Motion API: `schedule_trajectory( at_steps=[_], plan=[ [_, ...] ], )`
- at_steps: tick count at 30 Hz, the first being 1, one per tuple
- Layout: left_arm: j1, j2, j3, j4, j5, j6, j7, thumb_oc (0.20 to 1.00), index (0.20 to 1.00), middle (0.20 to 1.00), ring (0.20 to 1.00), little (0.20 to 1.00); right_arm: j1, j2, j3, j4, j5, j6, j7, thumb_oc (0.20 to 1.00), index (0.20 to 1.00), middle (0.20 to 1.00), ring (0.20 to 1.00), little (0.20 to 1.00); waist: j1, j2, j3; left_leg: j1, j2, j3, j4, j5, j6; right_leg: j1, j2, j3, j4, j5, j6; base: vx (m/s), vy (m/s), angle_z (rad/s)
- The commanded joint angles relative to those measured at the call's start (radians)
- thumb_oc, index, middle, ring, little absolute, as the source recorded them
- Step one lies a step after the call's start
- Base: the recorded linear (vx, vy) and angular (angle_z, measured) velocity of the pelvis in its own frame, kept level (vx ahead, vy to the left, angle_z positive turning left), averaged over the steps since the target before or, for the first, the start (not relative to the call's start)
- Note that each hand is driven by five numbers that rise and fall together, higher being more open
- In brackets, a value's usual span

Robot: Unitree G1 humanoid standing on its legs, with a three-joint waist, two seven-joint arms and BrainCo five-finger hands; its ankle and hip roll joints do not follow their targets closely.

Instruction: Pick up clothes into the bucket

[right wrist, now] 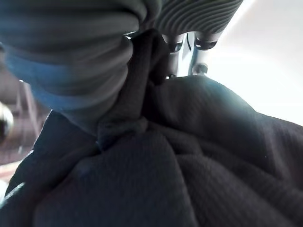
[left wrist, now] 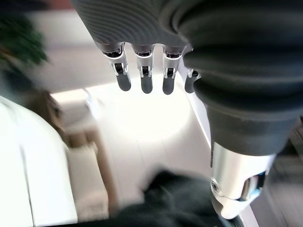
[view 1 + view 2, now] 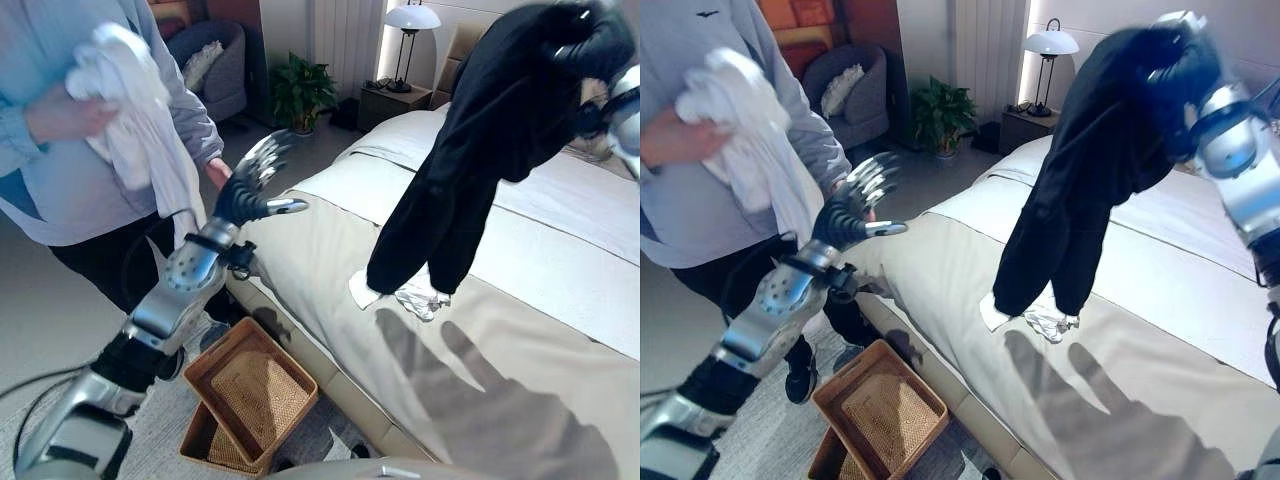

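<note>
My right hand (image 3: 1185, 75) is raised high over the bed and is shut on a black garment (image 3: 470, 160), which hangs down with its sleeves just above the bedcover. In the right wrist view the black garment (image 1: 156, 175) bunches against my fingers. My left hand (image 3: 250, 185) is held up at the bed's left edge, open with fingers spread and nothing in it; its fingers (image 2: 144, 75) show straight in the left wrist view. Two nested wicker baskets (image 3: 250, 390) sit on the floor beside the bed, below my left arm.
A person (image 3: 60, 190) stands at the left holding a white cloth (image 3: 135, 130). A small white cloth (image 3: 415, 298) lies on the beige bedcover (image 3: 330, 260) under the hanging garment. An armchair (image 3: 215, 65), a potted plant (image 3: 300, 92) and a bedside lamp (image 3: 410, 20) stand behind.
</note>
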Motion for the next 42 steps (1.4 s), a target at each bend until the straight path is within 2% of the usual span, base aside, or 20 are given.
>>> schedule_trajectory(
  at_steps=[1, 9, 18, 22, 24, 28, 32, 33, 34, 38, 42],
  plan=[
    [-0.138, 0.049, -0.075, 0.024, -0.029, -0.043, -0.007, 1.000, 1.000, 1.000, 1.000, 1.000, -0.054, -0.070, 0.004, -0.046, 0.077, -0.033, 0.021, 0.200, 0.200, 0.200, 0.200, 0.200, 0.019, -0.047, -0.061, 0.020, 0.033, -0.018, 0.061, -0.087, -0.041, 0.016, -0.090, -0.006, 0.091, -0.062, 0.102, 0.00, 0.000, 0.00],
    [-0.278, 0.007, -0.205, 0.121, -0.027, -0.020, -0.012, 1.000, 1.000, 1.000, 1.000, 1.000, 0.088, -0.036, -0.071, -0.175, 0.139, -0.045, 0.062, 0.200, 0.200, 0.200, 0.200, 0.200, 0.022, -0.037, -0.050, 0.028, 0.030, -0.028, 0.061, -0.082, -0.040, 0.031, -0.096, -0.018, 0.087, -0.059, 0.105, 0.00, 0.000, 0.00],
    [-0.324, -0.034, -0.280, 0.159, -0.041, 0.003, -0.029, 1.000, 1.000, 1.000, 1.000, 1.000, 0.140, 0.024, -0.122, -0.314, 0.178, -0.068, 0.062, 0.200, 0.200, 0.200, 0.200, 0.200, 0.019, -0.030, -0.035, 0.031, 0.030, -0.030, 0.060, -0.078, -0.038, 0.034, -0.099, -0.020, 0.085, -0.054, 0.107, 0.00, 0.000, 0.00],
    [-0.324, -0.085, -0.273, 0.204, 0.015, 0.014, -0.010, 1.000, 1.000, 1.000, 1.000, 1.000, 0.170, 0.048, -0.170, -0.388, 0.186, -0.080, 0.058, 0.200, 0.200, 0.200, 0.200, 0.200, 0.017, -0.030, -0.030, 0.031, 0.030, -0.032, 0.060, -0.078, -0.037, 0.033, -0.100, -0.021, 0.087, -0.055, 0.107, 0.00, 0.000, 0.00],
    [-0.330, -0.138, -0.262, 0.242, 0.045, 0.019, 0.006, 1.000, 1.000, 1.000, 1.000, 1.000, 0.189, 0.079, -0.206, -0.455, 0.185, -0.096, 0.053, 0.200, 0.200, 0.200, 0.200, 0.200, 0.013, -0.029, -0.022, 0.030, 0.027, -0.033, 0.062, -0.079, -0.034, 0.031, -0.100, -0.020, 0.089, -0.055, 0.106, 0.00, 0.000, 0.00],
    [-0.345, -0.190, -0.279, 0.258, 0.003, 0.025, -0.008, 1.000, 1.000, 1.000, 1.000, 1.000, 0.208, 0.100, -0.229, -0.521, 0.179, -0.101, 0.056, 0.200, 0.200, 0.200, 0.200, 0.200, 0.009, -0.027, -0.017, 0.026, 0.026, -0.033, 0.065, -0.080, -0.032, 0.029, -0.100, -0.017, 0.090, -0.055, 0.106, 0.00, 0.000, 0.00],
    [-0.402, -0.159, -0.367, 0.203, -0.230, 0.040, -0.098, 1.000, 1.000, 1.000, 1.000, 1.000, 0.199, 0.099, -0.215, -0.564, 0.205, -0.113, 0.065, 0.200, 0.200, 0.200, 0.200, 0.200, 0.002, -0.023, -0.016, 0.019, 0.027, -0.031, 0.066, -0.076, -0.034, 0.024, -0.100, -0.017, 0.087, -0.050, 0.108, 0.00, 0.000, 0.00],
    [-0.403, -0.158, -0.368, 0.203, -0.232, 0.040, -0.099, 1.000, 1.000, 1.000, 1.000, 1.000, 0.200, 0.099, -0.216, -0.564, 0.205, -0.113, 0.065, 0.200, 0.200, 0.200, 0.200, 0.200, 0.002, -0.023, -0.016, 0.019, 0.027, -0.032, 0.067, -0.076, -0.034, 0.024, -0.100, -0.017, 0.087, -0.050, 0.108, 0.00, 0.000, 0.00],
    [-0.432, -0.129, -0.432, 0.165, -0.366, 0.076, -0.163, 1.000, 1.000, 1.000, 1.000, 1.000, 0.192, 0.094, -0.199, -0.582, 0.222, -0.120, 0.075, 0.200, 0.200, 0.200, 0.200, 0.200, -0.005, -0.020, -0.017, 0.016, 0.029, -0.028, 0.064, -0.073, -0.038, 0.022, -0.098, -0.018, 0.081, -0.047, 0.109, 0.00, 0.000, 0.00],
    [-0.462, -0.070, -0.470, 0.125, -0.353, 0.077, -0.156, 1.000, 1.000, 1.000, 1.000, 1.000, 0.201, 0.088, -0.189, -0.620, 0.244, -0.127, 0.086, 0.200, 0.200, 0.200, 0.200, 0.200, -0.003, -0.024, -0.015, 0.009, 0.033, -0.027, 0.058, -0.065, -0.043, 0.016, -0.097, -0.028, 0.074, -0.040, 0.111, 0.00, 0.000, 0.00],
    [-0.449, -0.078, -0.440, 0.149, -0.256, 0.068, -0.111, 1.000, 1.000, 1.000, 1.000, 1.000, 0.232, 0.106, -0.210, -0.659, 0.290, -0.133, 0.099, 0.200, 0.200, 0.200, 0.200, 0.200, 0.001, -0.026, -0.006, 0.003, 0.029, -0.030, 0.057, -0.063, -0.038, 0.008, -0.099, -0.024, 0.075, -0.036, 0.111, -0.01, 0.001, 0.01]
  ],
)
